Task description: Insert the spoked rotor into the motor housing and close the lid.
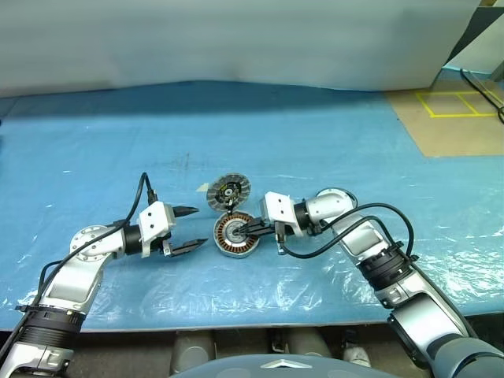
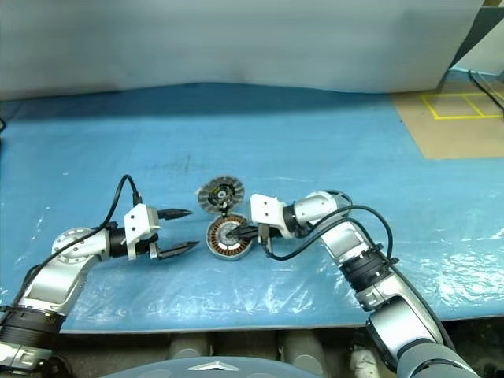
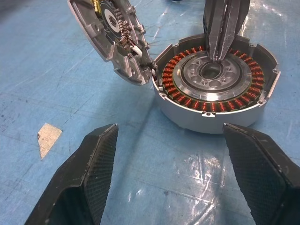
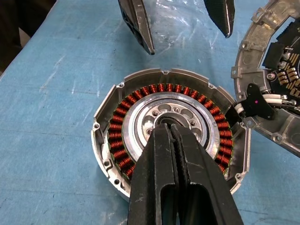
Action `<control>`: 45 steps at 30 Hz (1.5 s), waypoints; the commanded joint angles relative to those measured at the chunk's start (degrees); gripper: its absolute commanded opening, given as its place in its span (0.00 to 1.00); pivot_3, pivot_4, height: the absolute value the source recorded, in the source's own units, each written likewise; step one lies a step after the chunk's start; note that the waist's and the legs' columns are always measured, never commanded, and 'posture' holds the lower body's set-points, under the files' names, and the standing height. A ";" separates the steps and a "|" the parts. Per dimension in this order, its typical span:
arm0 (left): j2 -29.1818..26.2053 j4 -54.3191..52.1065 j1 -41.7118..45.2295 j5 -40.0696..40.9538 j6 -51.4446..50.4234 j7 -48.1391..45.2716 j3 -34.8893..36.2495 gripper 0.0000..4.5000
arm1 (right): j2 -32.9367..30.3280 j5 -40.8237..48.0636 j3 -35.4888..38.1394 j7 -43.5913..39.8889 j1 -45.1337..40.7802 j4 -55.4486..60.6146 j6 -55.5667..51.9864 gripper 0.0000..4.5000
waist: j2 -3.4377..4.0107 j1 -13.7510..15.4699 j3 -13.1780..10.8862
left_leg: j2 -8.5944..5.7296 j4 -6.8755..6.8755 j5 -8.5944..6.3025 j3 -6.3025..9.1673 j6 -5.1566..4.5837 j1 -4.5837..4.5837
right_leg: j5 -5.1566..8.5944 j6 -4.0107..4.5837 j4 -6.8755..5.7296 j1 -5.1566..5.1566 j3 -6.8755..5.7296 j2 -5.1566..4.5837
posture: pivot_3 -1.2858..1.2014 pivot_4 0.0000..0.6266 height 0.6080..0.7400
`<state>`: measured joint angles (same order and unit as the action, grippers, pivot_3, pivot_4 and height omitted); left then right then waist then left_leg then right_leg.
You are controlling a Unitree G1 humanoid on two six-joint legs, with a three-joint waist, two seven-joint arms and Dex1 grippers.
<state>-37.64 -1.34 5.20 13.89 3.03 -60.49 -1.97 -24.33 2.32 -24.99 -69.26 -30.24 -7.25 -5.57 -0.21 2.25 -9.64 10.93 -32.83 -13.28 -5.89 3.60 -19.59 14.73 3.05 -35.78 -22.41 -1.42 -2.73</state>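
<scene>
Left gripper (image 1: 191,229): fingers apart, empty, just beside the motor housing (image 1: 235,235).
Right gripper (image 4: 169,127): fingers pressed together, tips on housing hub where the spoked rotor (image 4: 171,119) sits.
Lid (image 1: 228,191): tilted open, beyond housing, touching its rim.

Bright, even light falls from above. Glare streaks the clear plastic over the blue counter (image 1: 94,157), strongest near the front edge. Shadows are soft and short under the arms. In the left wrist view the near fingers (image 3: 89,178) look soft, while the copper coils of the housing (image 3: 213,84) stay sharp.
</scene>
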 commanded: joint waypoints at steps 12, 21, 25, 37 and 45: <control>-0.24 -0.82 0.39 0.28 0.42 -0.09 0.22 0.83 | 1.52 -0.22 1.58 2.89 -3.26 -0.15 0.25 0.01 | 0.00 -0.02 0.00 | 0.00 -0.01 0.00 0.00 0.00 0.00 | 0.00 0.01 0.00 0.00 0.00 0.00 | 0.52 0.24 1.00; -0.04 -1.04 0.57 0.24 0.20 -0.03 -0.11 0.83 | -0.23 3.21 2.17 -0.06 -1.70 4.66 -2.13 0.01 | 0.00 0.05 0.00 | 0.00 -0.01 0.00 0.00 -0.01 -0.04 | -0.01 -0.02 0.00 -0.01 0.00 0.00 | 0.52 0.24 1.00; 0.00 -1.47 0.86 0.29 -0.21 0.05 -0.37 0.83 | -0.01 1.23 0.37 -0.19 -0.66 0.47 1.42 0.01 | 0.00 0.04 0.00 | 0.01 0.00 0.00 0.00 0.00 -0.02 | -0.01 -0.01 0.00 -0.01 0.00 0.00 | 0.52 0.24 1.00; -0.38 -1.55 0.21 0.30 -0.19 0.01 -0.07 0.83 | 0.17 -0.07 -0.28 -0.33 -0.07 -2.30 3.92 0.01 | 0.00 -0.03 0.00 | 0.01 -0.03 0.01 0.00 -0.01 0.01 | 0.01 0.01 -0.02 0.00 0.00 0.00 | 0.52 0.24 1.00; -0.44 -1.50 -0.03 0.37 -0.01 0.02 0.12 0.83 | -1.89 1.58 0.58 -1.07 0.07 6.69 -1.04 0.01 | 0.00 0.05 0.00 | 0.01 -0.03 0.01 0.00 -0.02 -0.02 | -0.01 -0.01 -0.01 0.00 0.00 0.00 | 0.52 0.24 1.00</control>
<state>-37.67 -1.39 5.30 13.81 2.26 -60.48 -2.57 -26.15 2.73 -24.96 -69.99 -29.55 -3.77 -5.91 -0.21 2.30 -9.64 10.94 -32.86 -13.28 -5.89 3.59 -19.61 14.73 3.05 -35.79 -22.42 -1.43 -2.73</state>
